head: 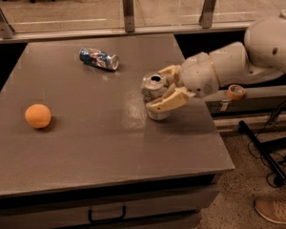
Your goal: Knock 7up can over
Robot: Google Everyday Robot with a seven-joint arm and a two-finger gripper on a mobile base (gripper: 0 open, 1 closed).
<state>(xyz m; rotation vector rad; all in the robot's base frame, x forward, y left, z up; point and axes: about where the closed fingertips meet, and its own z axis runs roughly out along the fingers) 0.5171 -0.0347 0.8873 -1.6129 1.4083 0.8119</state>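
Silvery-white aluminium meets cream plastic on a grey table (86,151): the 7up can (154,86) stands between the two fingers of the robot's gripper (157,90), which reaches in from the table's right-hand edge on a bulky white arm (229,63). The near finger (169,100) lies across the lower front of the can and the far finger (170,71) sits behind its shoulder, so the hand appears clamped on the can rather than standing apart from it. The can's pull-tab top faces up and its base looks to be on the table; it is upright or close to it, and any lean is too slight to call.

Judged from this, the task is at its decisive step. Contact is made, but the can is not yet on its side. What remains calls for a tipping motion, not a lift: a roll of the wrist, or a sideways push high on the can towards the open tabletop beyond the fingertips, followed by a release so the can drops flat. Pushing back towards the wrist would carry it to the nearby table edge, and it could roll off.

Well beyond the fingertips and further back lies a dented blue-and-silver can (99,59), already on its side and no part of the job. An orange ball (38,116) rests far out past the fingertips, well apart from the hand.
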